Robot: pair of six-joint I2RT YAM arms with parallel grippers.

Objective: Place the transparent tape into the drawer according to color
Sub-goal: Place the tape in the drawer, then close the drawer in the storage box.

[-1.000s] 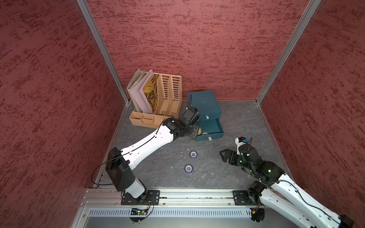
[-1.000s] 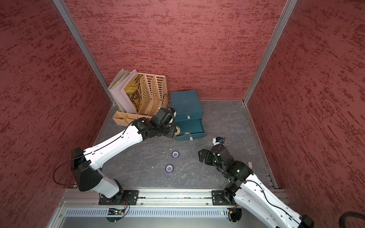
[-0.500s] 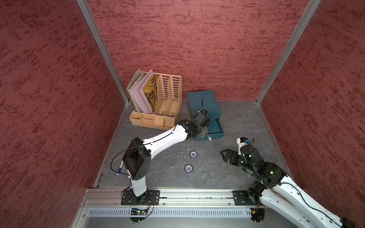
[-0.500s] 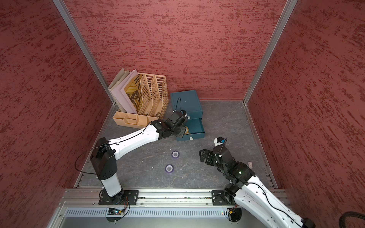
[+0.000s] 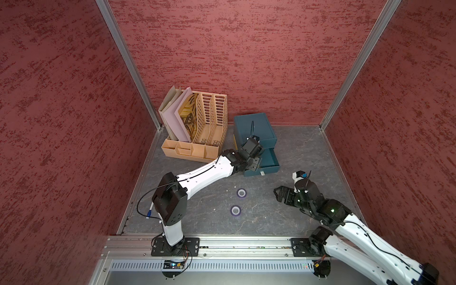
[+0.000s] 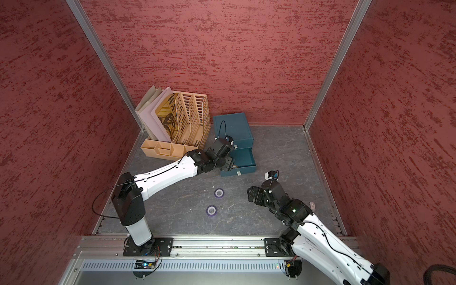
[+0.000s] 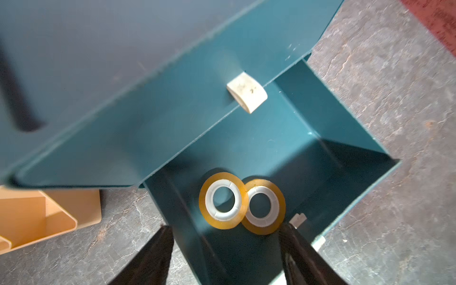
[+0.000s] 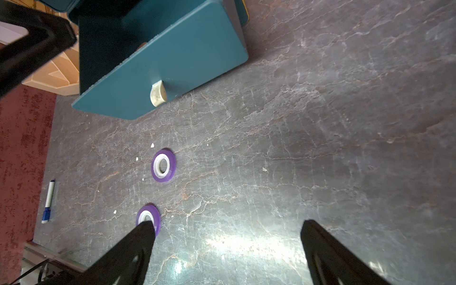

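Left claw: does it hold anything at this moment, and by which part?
Nothing is held. The left claw stands open over the drawer, and both orange-yellow tape rolls lie loose inside it.

Looks like a robotics lab test cell: boxed in by red textured panels [image 5: 246,49] on aluminium posts [image 5: 128,64], arm bases [image 5: 175,246] bolted to a metal rail [image 5: 234,243] well apart from the left gripper [image 5: 256,164], a staged tan file organizer [image 5: 209,128] just beside it on the grey table [image 5: 283,217]
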